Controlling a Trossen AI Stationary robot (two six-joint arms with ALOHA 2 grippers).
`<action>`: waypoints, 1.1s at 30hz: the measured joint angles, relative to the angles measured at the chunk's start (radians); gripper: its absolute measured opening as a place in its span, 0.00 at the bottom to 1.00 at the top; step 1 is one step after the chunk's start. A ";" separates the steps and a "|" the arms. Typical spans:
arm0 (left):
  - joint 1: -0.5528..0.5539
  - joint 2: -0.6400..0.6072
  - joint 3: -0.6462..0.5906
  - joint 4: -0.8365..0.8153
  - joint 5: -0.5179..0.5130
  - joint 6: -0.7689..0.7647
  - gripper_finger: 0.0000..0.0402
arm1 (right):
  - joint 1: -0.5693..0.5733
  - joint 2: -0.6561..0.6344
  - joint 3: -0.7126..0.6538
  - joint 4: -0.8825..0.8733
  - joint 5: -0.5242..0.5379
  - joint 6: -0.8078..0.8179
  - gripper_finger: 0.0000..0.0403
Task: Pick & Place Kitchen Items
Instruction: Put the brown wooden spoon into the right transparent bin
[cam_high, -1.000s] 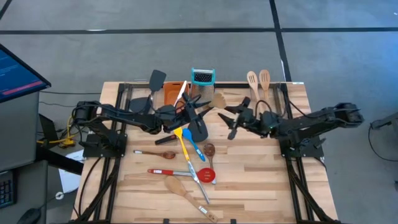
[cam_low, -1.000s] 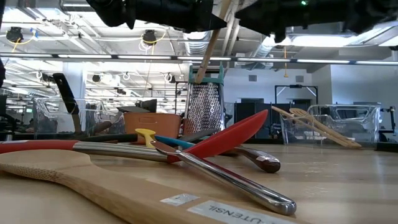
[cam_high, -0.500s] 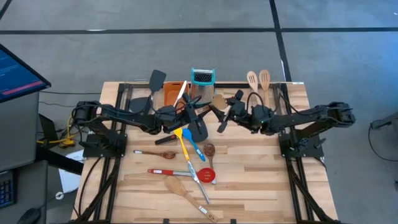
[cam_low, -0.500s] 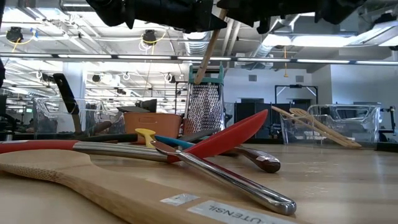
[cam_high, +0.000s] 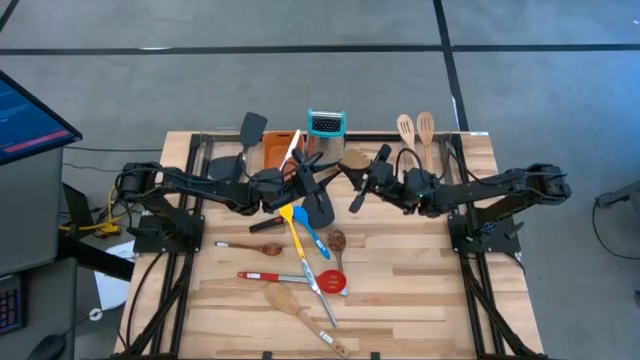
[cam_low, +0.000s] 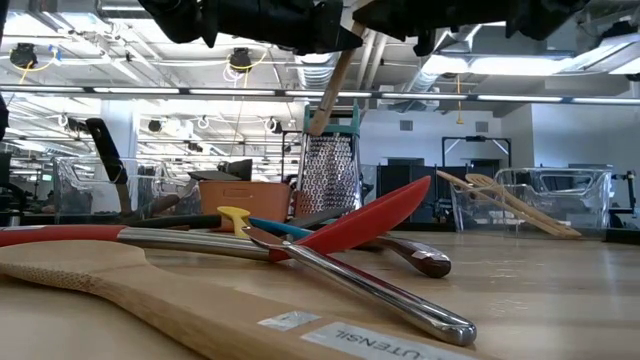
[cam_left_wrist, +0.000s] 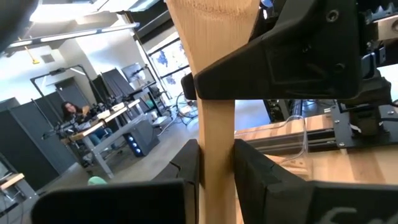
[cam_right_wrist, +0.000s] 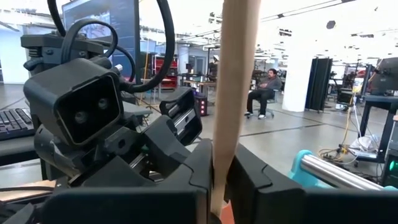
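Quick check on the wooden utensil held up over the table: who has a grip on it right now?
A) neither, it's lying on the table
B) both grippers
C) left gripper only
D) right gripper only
B: the left gripper is clamped on the wooden utensil in the left wrist view, and the right gripper is closed on it in the right wrist view.

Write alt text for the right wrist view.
The right gripper has its two dark fingers shut on a pale wooden utensil handle that runs upright through the picture. Just behind is the left arm's wrist, and in the room beyond a person sits.
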 joint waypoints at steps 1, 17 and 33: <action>0.000 0.000 0.000 0.000 0.000 0.000 0.10 | 0.000 0.000 0.000 0.000 0.000 0.000 0.04; -0.004 -0.021 -0.001 -0.003 0.009 -0.048 0.29 | 0.006 -0.002 0.000 0.001 -0.008 -0.007 0.04; -0.015 -0.415 -0.269 -0.056 0.005 -0.116 0.26 | -0.043 -0.362 0.000 -0.555 0.079 0.071 0.04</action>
